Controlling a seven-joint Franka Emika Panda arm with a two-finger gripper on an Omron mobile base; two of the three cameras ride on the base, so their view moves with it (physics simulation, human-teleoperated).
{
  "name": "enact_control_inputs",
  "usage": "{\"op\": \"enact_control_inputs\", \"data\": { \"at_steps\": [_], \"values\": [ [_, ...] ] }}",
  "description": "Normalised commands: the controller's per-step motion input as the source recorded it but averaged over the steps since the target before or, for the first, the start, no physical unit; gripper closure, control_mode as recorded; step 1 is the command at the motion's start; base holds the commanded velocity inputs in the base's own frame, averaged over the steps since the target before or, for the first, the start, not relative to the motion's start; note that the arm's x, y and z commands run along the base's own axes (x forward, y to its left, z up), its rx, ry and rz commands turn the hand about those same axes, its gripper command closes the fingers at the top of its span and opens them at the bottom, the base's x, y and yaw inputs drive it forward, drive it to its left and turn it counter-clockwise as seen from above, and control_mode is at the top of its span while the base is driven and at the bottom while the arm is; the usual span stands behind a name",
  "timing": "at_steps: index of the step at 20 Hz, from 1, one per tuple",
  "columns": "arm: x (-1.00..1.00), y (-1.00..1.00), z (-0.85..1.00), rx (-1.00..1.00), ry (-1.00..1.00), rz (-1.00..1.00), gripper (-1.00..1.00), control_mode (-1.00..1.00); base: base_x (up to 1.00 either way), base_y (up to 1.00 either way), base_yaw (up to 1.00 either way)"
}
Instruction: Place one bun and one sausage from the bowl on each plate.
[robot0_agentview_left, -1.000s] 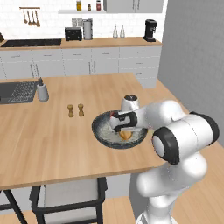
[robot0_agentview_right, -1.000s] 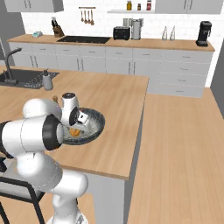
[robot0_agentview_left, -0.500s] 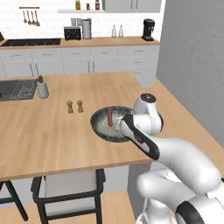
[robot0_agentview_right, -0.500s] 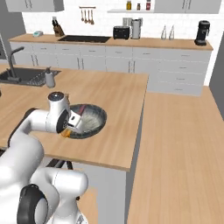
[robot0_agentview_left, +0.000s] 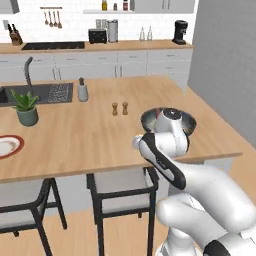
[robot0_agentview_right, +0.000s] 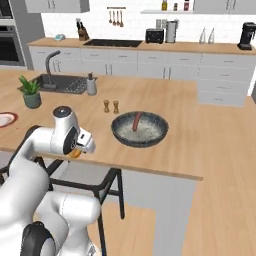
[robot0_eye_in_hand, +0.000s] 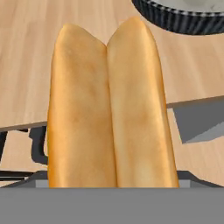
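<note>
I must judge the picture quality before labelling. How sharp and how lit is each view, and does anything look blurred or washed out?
Hand view: the golden split bun is close and soft-edged, evenly lit. Left base view: slightly soft; the white red-rimmed plate is cut by the frame edge. Right base view: even light, no glare; the red-brown sausage in the dark speckled bowl reads clearly.
</note>
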Motion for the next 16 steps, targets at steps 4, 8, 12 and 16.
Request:
{"op": "enact_control_inputs", "data": {
  "at_steps": [4,8,12,16],
  "values": [
    [0.00,0.00,0.00,0.00,0.00,0.00,1.00,1.00,0.00,1.00,0.00],
    [0.00,0.00,0.00,0.00,0.00,0.00,1.00,1.00,0.08,1.00,-0.01],
    [0.00,0.00,0.00,0.00,0.00,0.00,1.00,1.00,0.44,1.00,-0.06],
    [0.00,0.00,0.00,0.00,0.00,0.00,1.00,1.00,0.69,1.00,-0.02]
  ]
}}
